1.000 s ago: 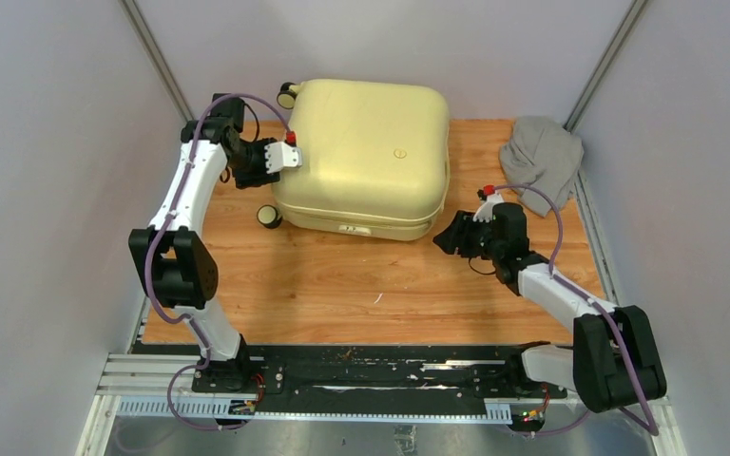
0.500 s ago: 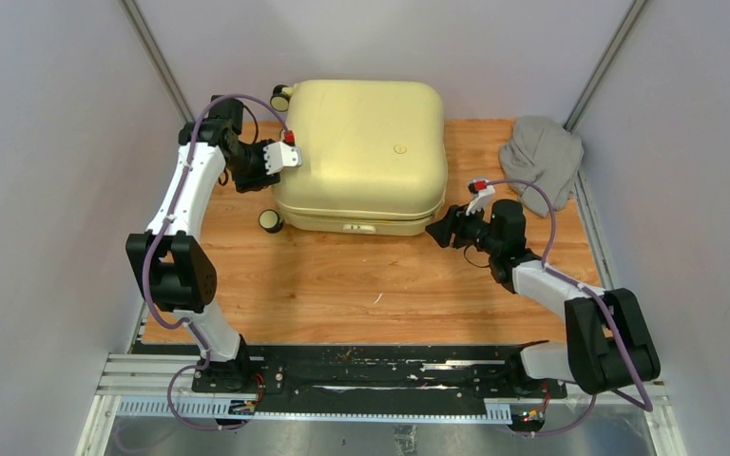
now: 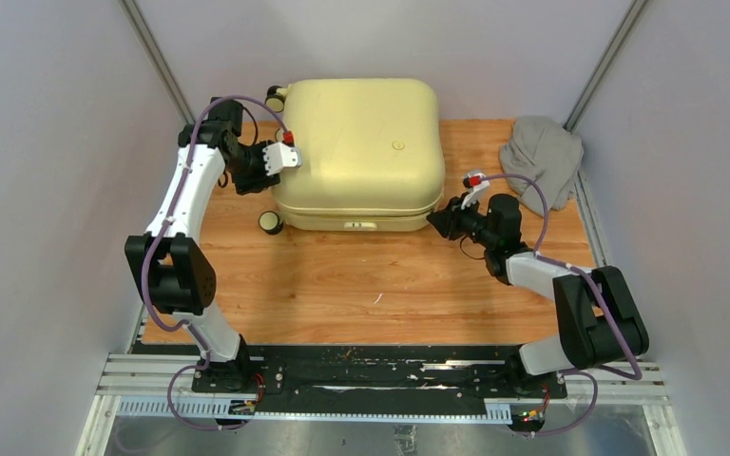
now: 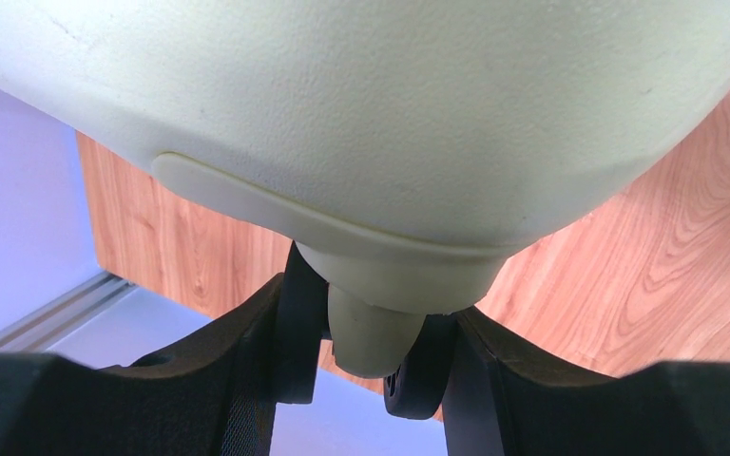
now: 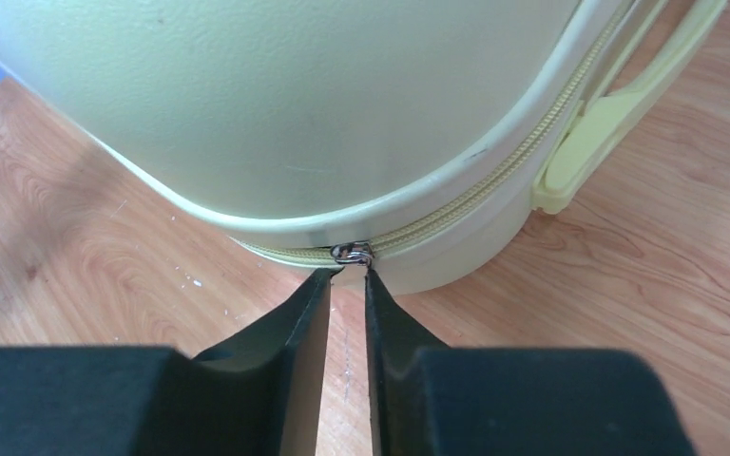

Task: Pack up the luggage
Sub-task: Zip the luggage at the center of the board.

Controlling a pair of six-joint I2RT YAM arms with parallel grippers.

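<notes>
Figure. One pale yellow hard-shell suitcase (image 3: pixel 356 152) lies flat and closed at the far side of the wooden table (image 3: pixel 342 285); its contents are hidden. The left gripper (image 4: pixel 366 351) clasps a cream caster (image 4: pixel 371 332) on the suitcase's left side, one finger on each flank. Two other small wheels (image 3: pixel 269 222) (image 3: pixel 274 95) show at that side's corners. The right gripper (image 5: pixel 347 280) has its fingers drawn nearly together just below the metal zipper pull (image 5: pixel 352 253); whether they pinch it cannot be told. One crumpled grey cloth (image 3: pixel 542 157) lies apart, far right.
</notes>
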